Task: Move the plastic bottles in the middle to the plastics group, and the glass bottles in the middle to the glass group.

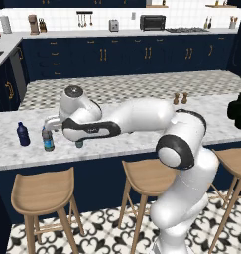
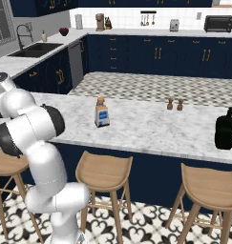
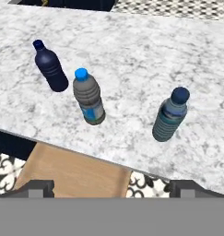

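One clear-greyish water bottle with a blue cap stands upright near the counter's front edge, between the dark navy bottle and the teal-blue bottle. My gripper hovers above them, open, with nothing between its fingers. From the left base, the gripper is just over the water bottle; the navy bottle stands to its left, and the teal bottle peeks out under my forearm. The squarish glass bottle with a brown stopper stands mid-counter. The big black bottle sits far right.
Two small brown shakers stand at the back of the marble counter. Wooden stools line its front edge, one directly below the bottles. My forearm lies low over the counter's left part.
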Controlling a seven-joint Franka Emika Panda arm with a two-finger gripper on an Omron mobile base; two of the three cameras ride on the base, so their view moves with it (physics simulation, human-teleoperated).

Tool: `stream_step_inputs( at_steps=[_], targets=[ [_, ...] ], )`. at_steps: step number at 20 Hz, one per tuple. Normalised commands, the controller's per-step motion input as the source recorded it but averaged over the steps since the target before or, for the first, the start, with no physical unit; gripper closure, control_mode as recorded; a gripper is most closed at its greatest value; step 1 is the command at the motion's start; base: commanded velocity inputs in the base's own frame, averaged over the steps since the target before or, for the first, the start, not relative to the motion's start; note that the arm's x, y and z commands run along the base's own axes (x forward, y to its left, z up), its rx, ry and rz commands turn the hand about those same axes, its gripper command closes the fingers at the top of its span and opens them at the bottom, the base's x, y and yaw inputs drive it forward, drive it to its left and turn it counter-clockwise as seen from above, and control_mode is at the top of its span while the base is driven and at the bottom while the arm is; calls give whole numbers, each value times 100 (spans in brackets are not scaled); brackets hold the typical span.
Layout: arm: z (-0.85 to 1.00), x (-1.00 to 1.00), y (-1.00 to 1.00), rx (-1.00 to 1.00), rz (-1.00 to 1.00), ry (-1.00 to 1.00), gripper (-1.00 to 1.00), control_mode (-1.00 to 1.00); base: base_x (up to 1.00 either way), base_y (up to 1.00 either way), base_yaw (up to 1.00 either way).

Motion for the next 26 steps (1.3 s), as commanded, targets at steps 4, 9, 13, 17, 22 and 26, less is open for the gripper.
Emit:
stream_step_inputs(
  at_steps=[4,9,13,17,22,26],
  targets=[
    [39,-47,-66,0,0,0,-100,-100,0,0,0],
    [30,-35,-72,0,0,1,-100,-100,0,0,0],
    [25,-33,-78,0,0,6,-100,-100,0,0,0],
    [14,-20,-79,0,0,8,-100,-100,0,0,0],
    [13,-18,-78,0,0,7,-100,-100,0,0,0],
    [15,-28,-80,0,0,6,-100,-100,0,0,0]
  ],
)
